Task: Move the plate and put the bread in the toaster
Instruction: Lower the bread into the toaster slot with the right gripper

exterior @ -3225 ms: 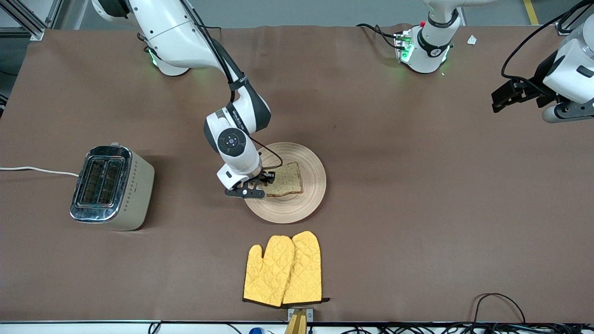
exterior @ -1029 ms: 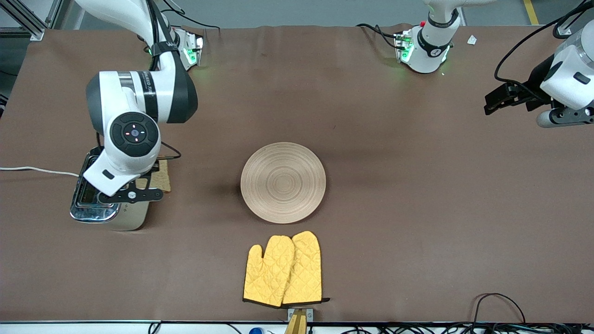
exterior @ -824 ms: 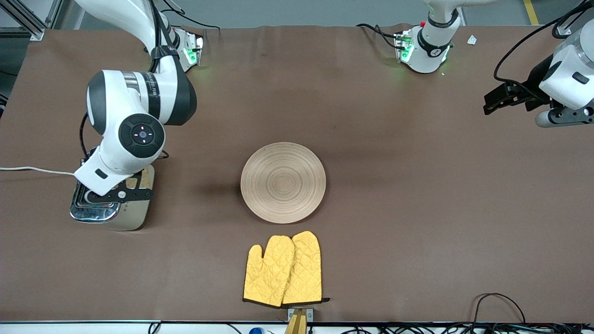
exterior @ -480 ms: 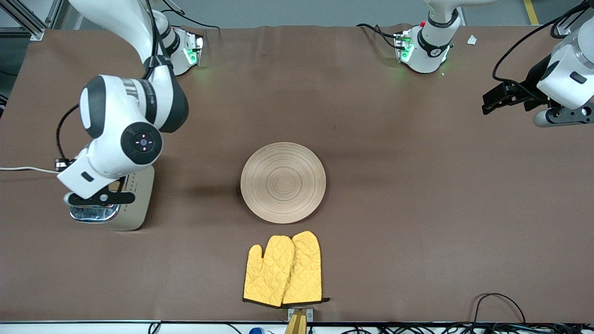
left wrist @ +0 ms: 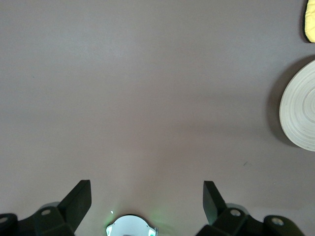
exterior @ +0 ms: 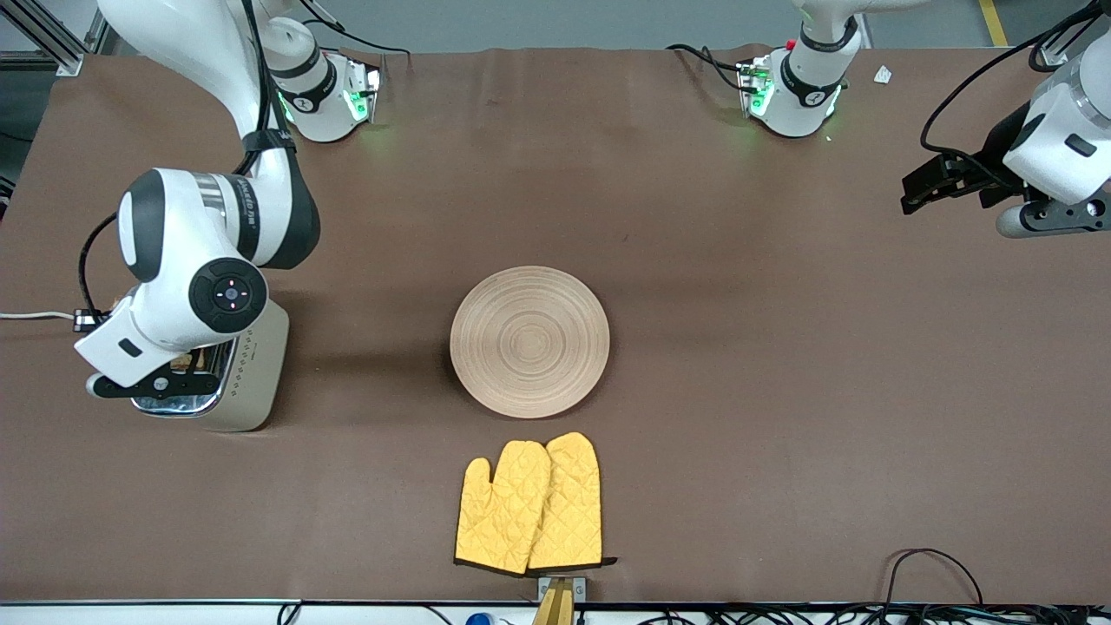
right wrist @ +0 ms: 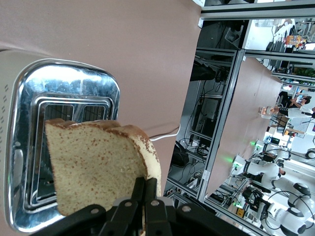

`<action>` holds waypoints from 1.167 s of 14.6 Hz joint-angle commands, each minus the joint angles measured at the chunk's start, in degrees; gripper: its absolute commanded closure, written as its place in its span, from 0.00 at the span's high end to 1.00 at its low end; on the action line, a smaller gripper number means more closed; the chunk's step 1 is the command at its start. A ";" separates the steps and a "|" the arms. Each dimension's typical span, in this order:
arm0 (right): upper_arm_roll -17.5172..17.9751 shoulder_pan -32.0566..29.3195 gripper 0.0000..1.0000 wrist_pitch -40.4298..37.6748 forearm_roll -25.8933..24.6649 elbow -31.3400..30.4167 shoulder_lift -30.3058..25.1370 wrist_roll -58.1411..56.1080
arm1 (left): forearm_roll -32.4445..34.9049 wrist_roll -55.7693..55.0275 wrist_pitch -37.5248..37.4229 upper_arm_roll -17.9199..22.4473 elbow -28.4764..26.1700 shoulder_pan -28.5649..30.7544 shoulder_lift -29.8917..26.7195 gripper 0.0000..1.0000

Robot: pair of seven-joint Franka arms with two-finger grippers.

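Note:
The toaster [exterior: 257, 373] stands at the right arm's end of the table, chrome top up; the right wrist view shows its two slots [right wrist: 64, 105]. My right gripper [exterior: 156, 382] is over the toaster's top, shut on a corner of the bread [right wrist: 98, 164]. The slice stands on edge above the slots, clear of them. In the front view the hand hides most of the bread. The pale wooden plate [exterior: 529, 340] lies bare at the table's middle and also shows in the left wrist view [left wrist: 301, 110]. My left gripper [exterior: 924, 187] waits open and empty in the air at the left arm's end.
A pair of yellow oven mitts [exterior: 529, 503] lies nearer the front camera than the plate. The toaster's white cord [exterior: 26, 315] runs off the table's end. Cables [exterior: 929, 573] lie at the table's front edge.
My right gripper has carried the bread from the plate to the toaster, from beside it to over its chrome top. The plate is left bare. The left arm has barely moved.

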 commanded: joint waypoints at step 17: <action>0.70 -3.01 1.00 6.70 14.96 -4.75 -1.66 15.97 | -0.79 -0.57 -0.39 -0.01 0.28 -0.10 -0.28 1.00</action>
